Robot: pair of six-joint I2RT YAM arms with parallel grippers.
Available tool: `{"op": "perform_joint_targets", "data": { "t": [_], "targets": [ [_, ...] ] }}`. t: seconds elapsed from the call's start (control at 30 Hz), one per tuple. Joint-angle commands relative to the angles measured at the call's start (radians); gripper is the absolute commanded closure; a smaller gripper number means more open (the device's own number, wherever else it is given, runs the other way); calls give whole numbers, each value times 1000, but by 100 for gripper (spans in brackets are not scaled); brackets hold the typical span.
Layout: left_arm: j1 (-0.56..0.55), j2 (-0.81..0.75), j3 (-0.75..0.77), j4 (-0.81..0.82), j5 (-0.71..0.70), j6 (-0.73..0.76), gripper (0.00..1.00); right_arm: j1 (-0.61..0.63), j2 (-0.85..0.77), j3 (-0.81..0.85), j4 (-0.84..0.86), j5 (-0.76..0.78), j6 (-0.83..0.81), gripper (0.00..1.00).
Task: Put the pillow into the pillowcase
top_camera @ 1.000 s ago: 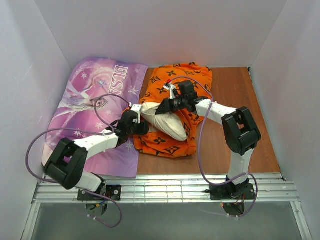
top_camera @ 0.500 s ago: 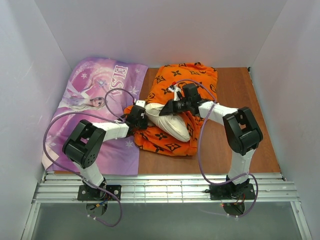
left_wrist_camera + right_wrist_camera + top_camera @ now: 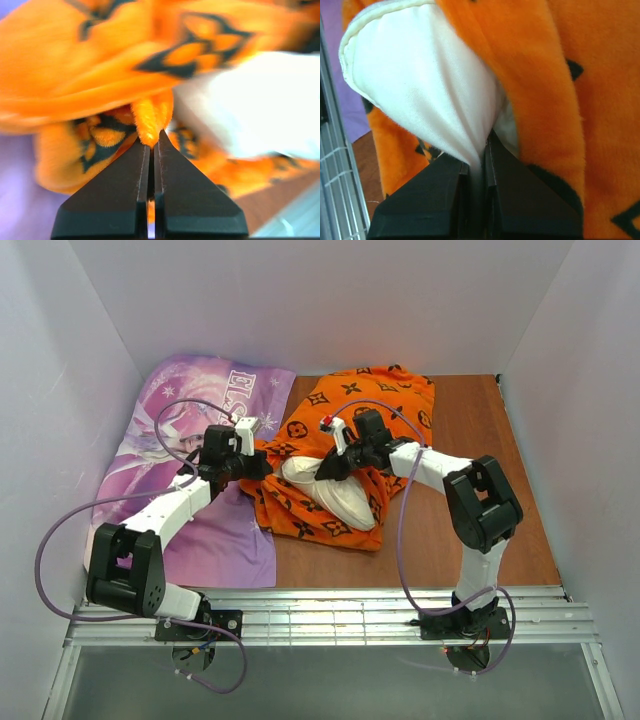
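Note:
The orange pillowcase with black motifs lies rumpled at the middle of the table. The cream-white pillow sticks out of its near-left opening; its far part is hidden inside. My left gripper is shut on a fold of the pillowcase's left edge, a tuft of orange pillowcase pinched at the tips of the left gripper. My right gripper is shut on the pillow, whose white cloth runs down between the right gripper's tips. The pillow bulges out beside the pillowcase.
A purple "ELSA" princess-print fabric covers the left side of the table, under my left arm. Bare brown table shows on the right. White walls close in on three sides. A metal rail runs along the near edge.
The left gripper has shut on the pillowcase's edge and drawn it back and to the left, the left arm swinging out over the purple fabric. The right gripper stayed shut on the pillow.

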Motion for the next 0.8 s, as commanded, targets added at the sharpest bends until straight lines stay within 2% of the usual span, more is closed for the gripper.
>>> {"op": "perform_joint_targets", "data": {
  "t": [0.0,0.3,0.43,0.53,0.63,0.73,0.77],
  "targets": [
    [44,-54,53,-33,254,-17,100,48,136,37,-252,124,-132,99],
    [41,-155,53,-98,630,44,100,54,360,318,-256,311,55,99],
    [39,-180,85,-81,755,-37,100,54,411,341,-256,371,89,99],
    [39,-185,119,-9,815,-149,100,53,405,304,-234,394,106,99],
    [39,-162,100,51,848,-200,100,50,352,254,-186,327,131,99],
    [41,-123,50,65,748,-196,100,53,252,214,-164,204,137,99],
    [41,-113,39,56,646,-188,100,53,226,209,-167,133,138,98]
  ]
}}
